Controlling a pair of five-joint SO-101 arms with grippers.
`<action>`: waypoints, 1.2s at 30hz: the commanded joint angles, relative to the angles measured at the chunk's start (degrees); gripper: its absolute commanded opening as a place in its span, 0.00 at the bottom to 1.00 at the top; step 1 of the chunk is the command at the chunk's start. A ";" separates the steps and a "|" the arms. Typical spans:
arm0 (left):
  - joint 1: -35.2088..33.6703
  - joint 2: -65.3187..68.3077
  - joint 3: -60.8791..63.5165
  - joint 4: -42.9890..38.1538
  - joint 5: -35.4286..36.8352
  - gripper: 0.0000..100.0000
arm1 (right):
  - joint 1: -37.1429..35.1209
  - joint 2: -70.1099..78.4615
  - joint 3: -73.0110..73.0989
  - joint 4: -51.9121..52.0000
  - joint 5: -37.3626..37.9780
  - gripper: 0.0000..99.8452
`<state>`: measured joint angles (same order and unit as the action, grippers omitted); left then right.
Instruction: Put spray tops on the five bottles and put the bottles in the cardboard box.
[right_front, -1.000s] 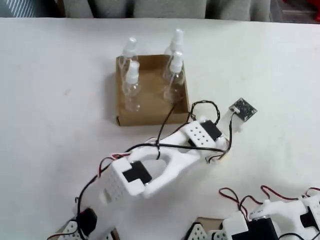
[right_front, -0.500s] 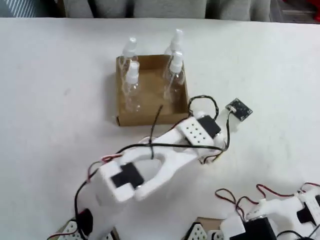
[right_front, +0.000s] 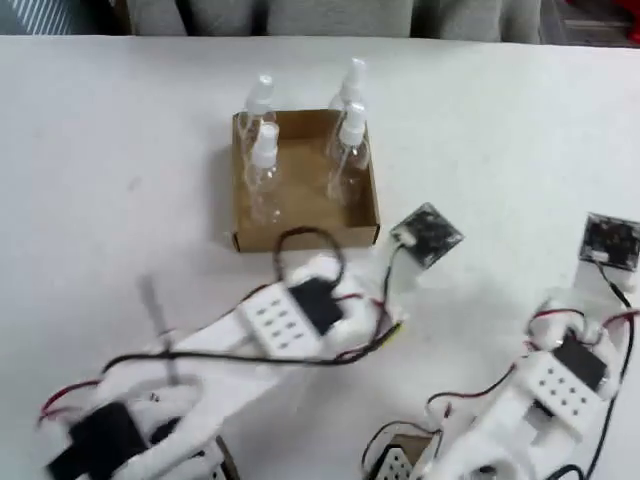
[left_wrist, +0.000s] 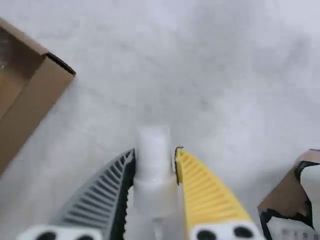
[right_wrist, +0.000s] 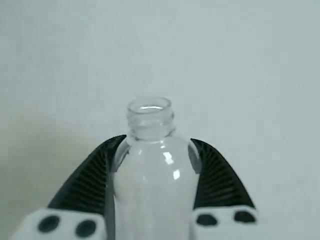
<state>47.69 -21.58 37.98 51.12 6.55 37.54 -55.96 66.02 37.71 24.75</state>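
The cardboard box (right_front: 305, 232) stands mid-table with several clear bottles (right_front: 262, 165) upright inside, each wearing a white spray top (right_front: 352, 122). My left arm (right_front: 290, 315) lies just in front of the box's near edge. In the left wrist view my left gripper (left_wrist: 154, 152) is shut on a white spray top (left_wrist: 152, 160) above bare table, with a corner of the box (left_wrist: 25, 95) beside it. My right arm (right_front: 560, 385) is at the near right. The right gripper (right_wrist: 152, 142) is shut on a clear bottle (right_wrist: 152, 175) whose threaded neck is open and bare.
The white table (right_front: 500, 130) has free room to the left, right and behind the box. Red and black cables trail along both arms. The arm bases on brown cardboard pads (right_front: 400, 455) sit at the near edge.
The left arm has drawn back toward the near left, away from the box's right corner. The right arm has come up from the near right edge farther onto the table.
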 joint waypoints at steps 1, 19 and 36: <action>-4.00 -13.14 6.07 -3.69 -0.26 0.02 | -7.87 -8.22 -2.02 0.31 -4.13 0.02; -25.45 -62.99 24.18 -3.60 0.26 0.02 | -49.01 -29.32 -1.85 -7.25 -25.85 0.02; -35.03 -55.96 -0.18 -21.45 0.35 0.02 | -59.47 -47.25 21.80 -15.60 -31.47 0.02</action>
<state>13.14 -82.51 44.22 37.05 6.46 -21.27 -102.11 87.12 25.23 -5.49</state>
